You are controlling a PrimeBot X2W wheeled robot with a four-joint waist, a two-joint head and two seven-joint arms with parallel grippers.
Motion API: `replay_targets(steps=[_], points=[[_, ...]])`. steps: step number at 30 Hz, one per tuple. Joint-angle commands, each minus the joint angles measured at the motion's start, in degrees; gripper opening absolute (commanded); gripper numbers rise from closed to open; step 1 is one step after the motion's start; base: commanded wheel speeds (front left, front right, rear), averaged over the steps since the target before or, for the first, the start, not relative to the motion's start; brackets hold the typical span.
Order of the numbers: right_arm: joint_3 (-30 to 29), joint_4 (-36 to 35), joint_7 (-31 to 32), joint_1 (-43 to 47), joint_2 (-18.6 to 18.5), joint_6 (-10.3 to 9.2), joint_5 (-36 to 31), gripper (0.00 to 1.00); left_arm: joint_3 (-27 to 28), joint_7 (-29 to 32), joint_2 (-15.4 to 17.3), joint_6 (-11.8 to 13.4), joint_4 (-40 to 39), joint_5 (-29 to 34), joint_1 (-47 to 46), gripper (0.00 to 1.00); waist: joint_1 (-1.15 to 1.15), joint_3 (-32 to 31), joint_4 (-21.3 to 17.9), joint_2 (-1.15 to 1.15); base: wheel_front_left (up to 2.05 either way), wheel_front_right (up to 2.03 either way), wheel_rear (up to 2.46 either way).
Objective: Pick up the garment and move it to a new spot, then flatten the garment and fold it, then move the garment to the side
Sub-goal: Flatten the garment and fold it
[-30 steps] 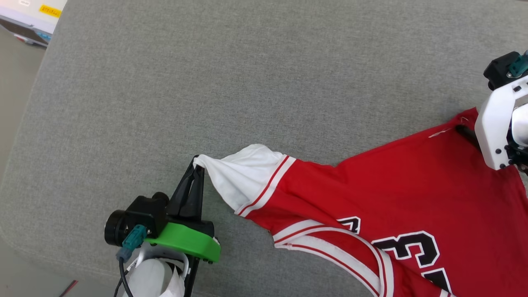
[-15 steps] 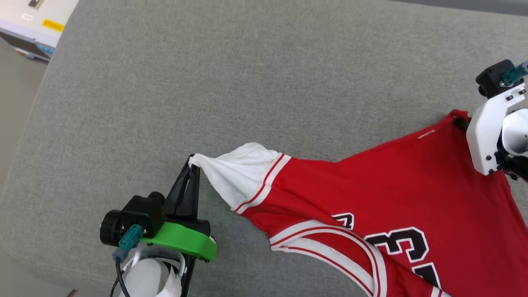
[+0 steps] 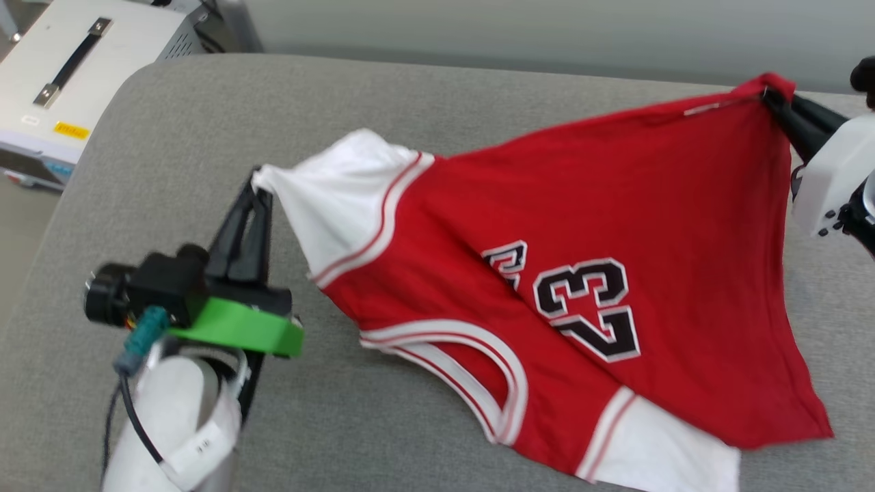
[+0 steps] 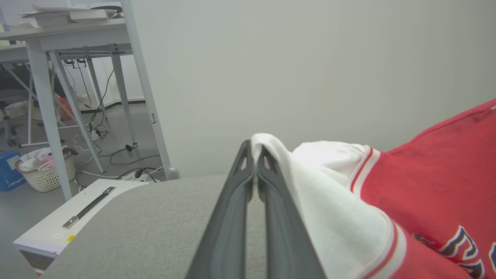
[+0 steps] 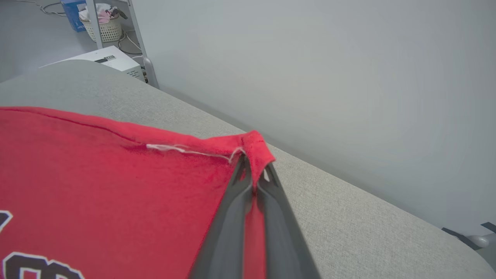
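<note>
I am pinching jersey [image 3: 615, 191] sleeve in left gripper [image 3: 258, 179], red corner in right gripper [image 3: 771, 96]; white case [image 3: 68, 89] flanking left edge of cushion [image 3: 225, 96].

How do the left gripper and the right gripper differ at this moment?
The left gripper pinches the white sleeve of the garment; the right gripper pinches its red corner. The left gripper sits on a green mount, the right gripper on a white mount. Both are shut on the garment.
</note>
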Motion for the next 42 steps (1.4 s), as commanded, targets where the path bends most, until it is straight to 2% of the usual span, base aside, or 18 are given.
replay_targets(steps=[1,6,15,27,33,42], points=[[-1.14,-0.99,-1.15,-0.25,0.2,-0.04,-0.98,0.0,-0.15,0.48,1.35,-0.12,-0.64,-0.66,-2.77,0.0,0.0,-2.15,-2.23,0.0,0.0,0.0,0.0],[-5.34,-4.69,-3.03,-0.36,1.0,-0.04,-3.48,0.0,-1.89,2.67,5.03,-0.15,-2.5,-2.13,-10.28,0.0,0.0,-3.14,-3.36,0.0,0.0,0.0,0.0],[-13.04,-12.52,-1.27,-1.81,2.86,-0.04,-6.83,0.0,-7.76,6.41,10.22,-0.17,-4.36,-3.27,-25.13,0.0,0.0,-3.41,-4.93,0.0,0.0,0.0,0.0],[-19.56,-18.36,3.02,-6.91,4.63,-0.04,-9.46,0.0,-13.32,7.55,12.41,-0.17,0.72,-7.59,-44.4,0.0,0.0,1.64,-6.43,0.0,0.0,0.0,0.0],[-19.44,-16.49,4.06,-14.87,5.66,-0.04,-11.32,0.0,-15.85,7.18,13.93,-0.17,5.58,-8.28,-54.96,0.0,0.0,8.08,-7.51,0.0,0.0,0.0,0.0],[-17.37,-3.88,2.42,-35.45,9.01,-0.04,-15.49,0.0,-20.55,4.96,15.68,-0.17,16.73,-10.21,-75.75,0.0,0.0,17.11,-9.01,0.0,0.0,0.0,0.0]])
